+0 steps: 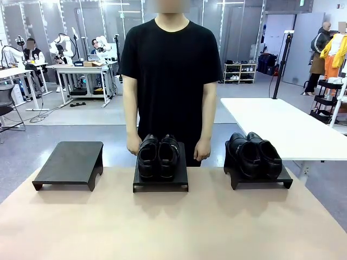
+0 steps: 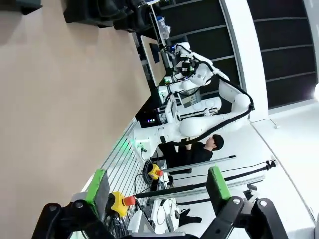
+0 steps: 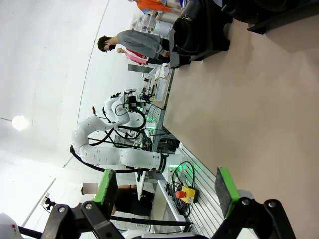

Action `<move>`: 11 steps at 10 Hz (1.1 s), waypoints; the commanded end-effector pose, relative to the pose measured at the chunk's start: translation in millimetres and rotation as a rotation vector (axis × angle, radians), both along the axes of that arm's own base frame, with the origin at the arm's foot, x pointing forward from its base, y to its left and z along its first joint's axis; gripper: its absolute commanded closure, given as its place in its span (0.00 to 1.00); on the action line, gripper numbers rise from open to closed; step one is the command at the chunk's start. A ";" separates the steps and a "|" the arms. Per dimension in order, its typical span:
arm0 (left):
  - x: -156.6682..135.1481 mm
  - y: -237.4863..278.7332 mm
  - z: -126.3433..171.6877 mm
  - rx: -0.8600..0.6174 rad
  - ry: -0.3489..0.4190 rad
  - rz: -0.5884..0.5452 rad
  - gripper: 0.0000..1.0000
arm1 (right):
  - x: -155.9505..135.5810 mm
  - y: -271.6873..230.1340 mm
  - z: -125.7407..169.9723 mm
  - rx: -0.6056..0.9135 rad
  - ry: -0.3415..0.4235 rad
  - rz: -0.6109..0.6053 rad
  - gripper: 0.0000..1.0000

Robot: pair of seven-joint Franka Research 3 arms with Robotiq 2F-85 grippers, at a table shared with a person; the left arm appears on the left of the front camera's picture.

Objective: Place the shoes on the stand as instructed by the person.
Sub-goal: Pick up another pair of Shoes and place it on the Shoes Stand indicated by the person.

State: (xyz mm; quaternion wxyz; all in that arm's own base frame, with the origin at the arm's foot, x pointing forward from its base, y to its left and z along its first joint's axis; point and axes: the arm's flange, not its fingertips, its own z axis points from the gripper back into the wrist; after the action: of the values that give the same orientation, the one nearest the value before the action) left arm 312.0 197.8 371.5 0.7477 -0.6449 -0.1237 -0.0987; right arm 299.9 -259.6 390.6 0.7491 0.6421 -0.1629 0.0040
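Three black stands sit in a row on the beige table point(image 1: 162, 227). One pair of glossy black shoes point(image 1: 158, 157) rests on the middle stand point(image 1: 160, 183), heels toward me. A second pair of shoes point(image 1: 254, 156) lies on the right stand point(image 1: 260, 180). The left stand point(image 1: 69, 162) is bare. The person point(image 1: 171, 70) stands behind the middle stand with both hands hanging at the table's far edge. My left gripper point(image 2: 157, 186) is open above the table's side with nothing between its green pads. My right gripper point(image 3: 165, 186) is open too, and a pair of shoes point(image 3: 199, 27) on a stand shows far off.
A white table point(image 1: 282, 124) stands beyond the right stand. The near half of the beige table point(image 2: 60, 109) is bare tabletop. A dark stand point(image 2: 97, 12) shows at the top edge of the left wrist view, and another stand point(image 3: 271, 12) at the top right of the right wrist view.
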 end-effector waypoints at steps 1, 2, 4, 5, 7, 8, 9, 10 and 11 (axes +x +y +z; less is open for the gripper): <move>-5.2 26.5 -20.4 -0.056 -0.011 -0.005 0.00 | -0.4 0.2 1.2 0.000 -0.007 -0.002 0.00; -13.1 42.0 -31.7 -0.088 -0.019 0.011 0.00 | -0.4 0.2 1.2 0.000 -0.007 -0.002 0.00; -28.2 63.7 -51.2 -0.157 -0.021 0.053 0.00 | -0.4 0.2 1.2 0.000 -0.007 -0.002 0.00; -34.3 74.6 -57.9 -0.188 -0.026 0.059 0.00 | -0.4 0.2 1.2 0.000 -0.007 -0.002 0.00; -31.1 72.1 -55.8 -0.189 -0.006 0.063 0.00 | -0.4 0.2 1.2 0.000 -0.007 -0.002 0.00; -37.5 65.0 -60.4 -0.164 0.005 0.087 0.00 | -0.4 0.2 1.2 0.000 -0.007 -0.002 0.00; -37.5 65.0 -60.4 -0.164 0.005 0.087 0.00 | -0.4 0.2 1.2 0.000 -0.007 -0.002 0.00; -37.5 65.0 -60.4 -0.164 0.005 0.087 0.00 | -0.4 0.2 1.2 0.000 -0.007 -0.002 0.00; -37.5 65.0 -60.4 -0.164 0.005 0.087 0.00 | -0.4 0.2 1.2 0.000 -0.007 -0.002 0.00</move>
State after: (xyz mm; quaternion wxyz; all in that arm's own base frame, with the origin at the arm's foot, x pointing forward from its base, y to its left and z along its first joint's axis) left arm 275.6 265.3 309.1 0.6929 -0.7024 -0.1542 -0.0527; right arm 299.9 -259.6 390.6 0.7491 0.6421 -0.1629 0.0039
